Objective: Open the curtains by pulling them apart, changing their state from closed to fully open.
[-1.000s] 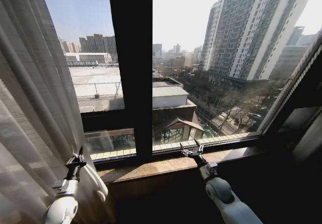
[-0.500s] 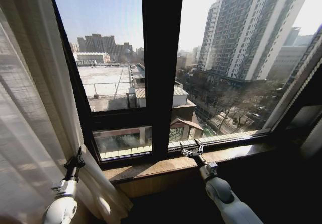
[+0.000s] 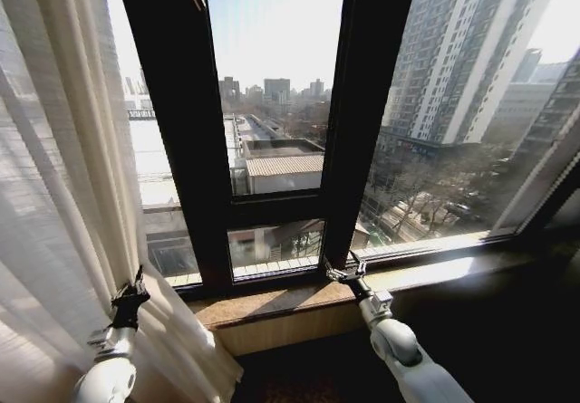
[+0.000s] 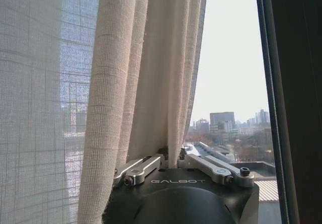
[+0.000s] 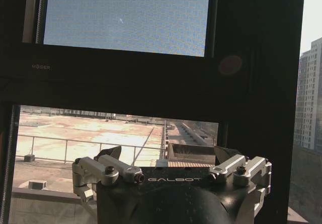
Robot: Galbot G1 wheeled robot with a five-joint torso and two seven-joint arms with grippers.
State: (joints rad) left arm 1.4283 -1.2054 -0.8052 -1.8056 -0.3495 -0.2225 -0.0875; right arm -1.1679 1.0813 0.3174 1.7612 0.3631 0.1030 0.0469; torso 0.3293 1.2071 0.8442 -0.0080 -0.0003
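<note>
Curtains [image 3: 54, 195], sheer white pleated mesh panels, hang bunched at the window's left side, their top and bottom cut off from me. My left gripper [image 3: 134, 287] seems pinched on a pleat; the left wrist view [image 4: 146, 83] shows fabric between its fingers. My right gripper [image 3: 345, 271] hangs spread and empty above the brown stone windowsill [image 3: 272, 302].

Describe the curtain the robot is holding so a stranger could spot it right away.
Start at the big dark-framed window and look to its left edge. The sheer white pleated mesh curtain hangs there, bunched, with the left gripper shut on its folds, unlike the bare glass beside it.
</note>
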